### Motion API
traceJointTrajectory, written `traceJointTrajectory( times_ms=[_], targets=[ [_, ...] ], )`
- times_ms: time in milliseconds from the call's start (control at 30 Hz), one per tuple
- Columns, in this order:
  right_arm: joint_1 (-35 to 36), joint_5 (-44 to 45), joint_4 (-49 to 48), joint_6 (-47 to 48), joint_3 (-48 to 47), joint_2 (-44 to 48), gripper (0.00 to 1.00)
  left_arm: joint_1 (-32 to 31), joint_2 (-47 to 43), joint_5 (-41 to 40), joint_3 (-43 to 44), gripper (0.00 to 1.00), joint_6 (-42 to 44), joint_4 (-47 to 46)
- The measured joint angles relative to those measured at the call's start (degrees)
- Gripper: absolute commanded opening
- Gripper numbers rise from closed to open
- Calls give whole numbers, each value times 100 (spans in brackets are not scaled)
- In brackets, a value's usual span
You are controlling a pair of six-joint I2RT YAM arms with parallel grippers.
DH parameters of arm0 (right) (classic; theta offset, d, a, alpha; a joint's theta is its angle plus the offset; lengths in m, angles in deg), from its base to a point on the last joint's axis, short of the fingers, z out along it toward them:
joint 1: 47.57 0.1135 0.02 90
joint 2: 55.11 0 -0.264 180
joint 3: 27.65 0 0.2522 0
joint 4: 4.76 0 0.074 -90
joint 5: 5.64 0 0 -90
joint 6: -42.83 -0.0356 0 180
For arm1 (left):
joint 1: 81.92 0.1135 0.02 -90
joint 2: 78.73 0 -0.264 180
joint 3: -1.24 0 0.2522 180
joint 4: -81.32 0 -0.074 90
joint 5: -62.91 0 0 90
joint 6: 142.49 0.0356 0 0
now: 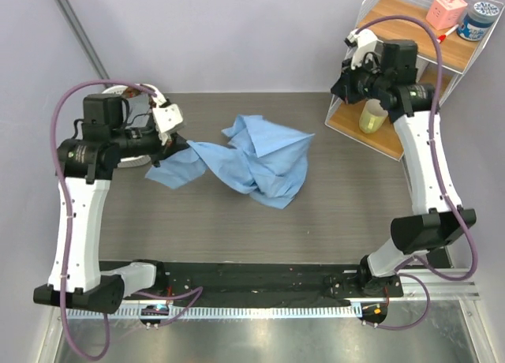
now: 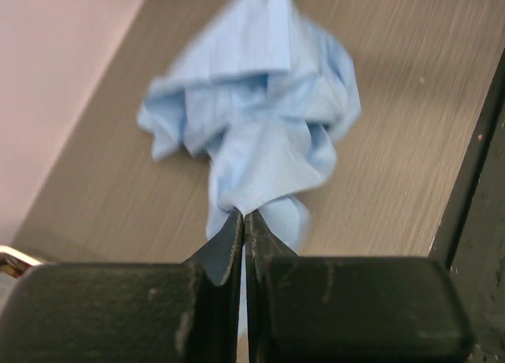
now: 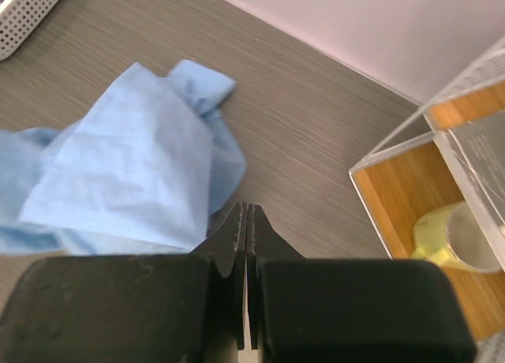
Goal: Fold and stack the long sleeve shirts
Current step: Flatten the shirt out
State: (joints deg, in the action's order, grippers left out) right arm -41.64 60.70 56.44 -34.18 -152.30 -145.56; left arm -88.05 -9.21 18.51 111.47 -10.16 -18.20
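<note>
- Top view: one light blue shirt [image 1: 256, 162] lies crumpled on the grey table [image 1: 355, 213], just to the 12 o'clock side of the middle, with one flat corner stretched out toward 9 o'clock
- The left gripper [image 1: 170, 142] meets that stretched corner at the table's 9 o'clock side; the right gripper [image 1: 343, 85] hangs at 2 o'clock, well apart from the shirt, in front of a wooden shelf rack [image 1: 410, 71] that holds a yellowish cup [image 1: 372, 117]
- Left wrist view: the left gripper [image 2: 243, 217] has its jaws pressed together on a thin twist of the shirt [image 2: 260, 110]; the cloth narrows into the fingertips, and the bunched bulk lies on the table toward 12 o'clock
- Right wrist view: the right gripper [image 3: 247, 213] has its jaws closed flat against each other with nothing between them; the shirt [image 3: 134, 166] lies on the table at 9 to 10 o'clock of the tips, and the shelf rack [image 3: 410, 189] with the cup [image 3: 442, 237] stands at 3 o'clock
</note>
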Motion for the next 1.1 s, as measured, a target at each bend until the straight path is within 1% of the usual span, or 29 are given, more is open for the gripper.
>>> traceJointTrajectory(
  times_ms=[33,67,100,133,200,233,300,367,433,500,567,600,667,733,800,900,1000,1100],
  targets=[
    [61,35,-136,-15,24,-109,1,-28,-39,87,140,0,-81,-28],
    [160,98,-280,-22,37,-313,4,-35,-39,153,286,0,-208,-103],
    [286,219,-428,-22,39,-551,12,-57,-20,201,428,0,-494,-232],
    [439,328,-527,-24,26,-826,31,-96,11,216,546,0,-734,-385],
    [699,426,-555,-72,-11,-1388,50,-321,223,149,887,0,-1403,-859],
    [802,428,-518,-72,-11,-1661,63,-527,398,17,1106,0,-1705,-1099],
    [946,391,-372,-140,-9,-1921,71,-894,728,-214,1405,0,-2170,-1569],
    [977,240,-262,-179,111,-1891,79,-1239,1156,-503,1829,0,-2708,-1937],
    [942,46,-262,-256,356,-1600,83,-1425,1687,-754,2430,0,-3134,-2223],
    [929,-142,-258,-321,723,-1147,83,-1473,2203,-1215,3075,0,-3397,-2428],
    [929,-267,-284,-378,1137,-629,84,-1447,2439,-1775,3272,0,-3499,-2588],
    [942,-326,-271,-396,1346,-376,84,-1410,2472,-2094,3228,0,-3560,-2627],
    [1016,-461,-308,-422,1744,26,91,-1244,2465,-2535,3053,0,-3641,-2618],
    [1196,-592,-304,-455,2201,358,93,-986,2396,-2929,2776,0,-3700,-2555],
    [1491,-643,-293,-437,2605,518,94,-726,2291,-3263,2415,0,-3722,-2487],
    [2240,-562,-369,-363,3156,518,94,-376,1969,-3683,1578,0,-3720,-2371],
    [2876,-507,-457,-245,3471,369,92,-186,1729,-3923,925,0,-3720,-2184],
    [3193,-492,-765,-149,3484,-105,85,-131,1471,-4061,251,0,-3713,-2098]
  ],
)
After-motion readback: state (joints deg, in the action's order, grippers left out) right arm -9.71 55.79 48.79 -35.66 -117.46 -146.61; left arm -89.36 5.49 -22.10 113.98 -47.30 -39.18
